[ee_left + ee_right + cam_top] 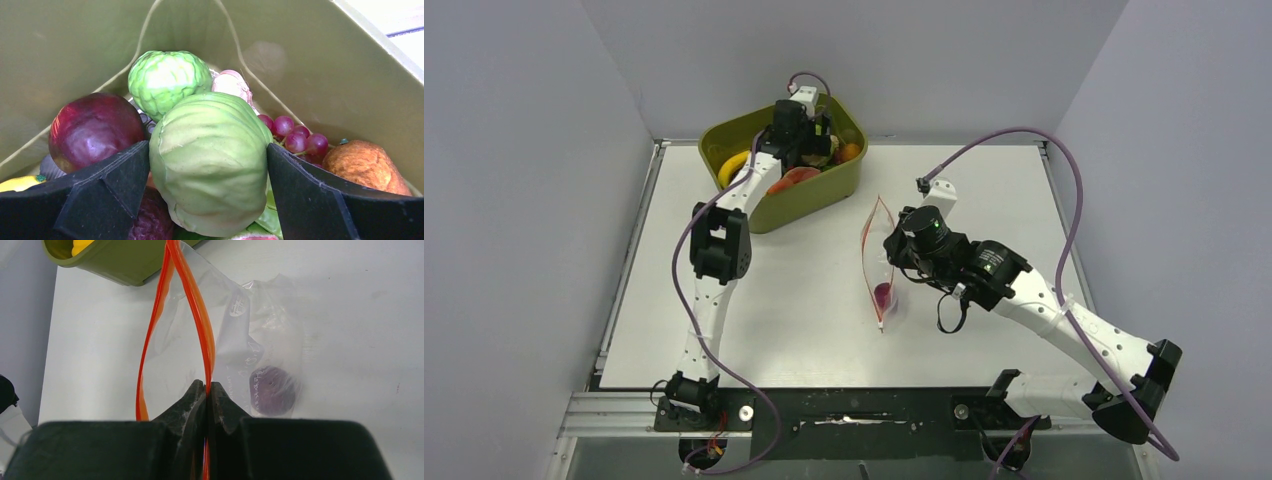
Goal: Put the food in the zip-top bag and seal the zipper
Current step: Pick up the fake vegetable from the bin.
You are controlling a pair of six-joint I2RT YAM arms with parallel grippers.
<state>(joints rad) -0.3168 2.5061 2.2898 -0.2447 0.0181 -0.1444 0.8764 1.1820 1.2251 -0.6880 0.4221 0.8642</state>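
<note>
Where the left gripper [208, 146] reaches down into the olive-green rigid plastic tub [320, 65], its two black fingers [100, 190] are closing on opposite sides of a pale green ribbed toy cabbage [210, 175], so this pincer is not yet clamped on that piece of food. Touching the outer side of its left finger sits a glossy dark red round toy fruit [92, 127], and a sliver of a yellow toy [17, 184] shows lower down at that finger's outer edge. Just past the right finger lie a bunch of purple toy grapes [297, 137] and, beside them, a rough orange toy [365, 165]. Beyond the cabbage, farther from the pincer, a bumpy light green round toy [167, 80] rests against the tub's wall with a pale pink piece [231, 85] touching its right side.

On the right gripper [206, 387] the fingertips are pressed together, pinching one lip of the thin red-orange plastic zipper [202, 335]. The zipper's other lip bows away to the pincer's left, leaving the mouth of the clear soft plastic zip-top bag [240, 330] spread open. Just right of the fingertips and slightly beyond them, a small purple round toy [272, 390] lies inside the bag, which rests on the white table [350, 315]. Farthest ahead, past the bag's far end and to the left, stands the tub's corner.
</note>
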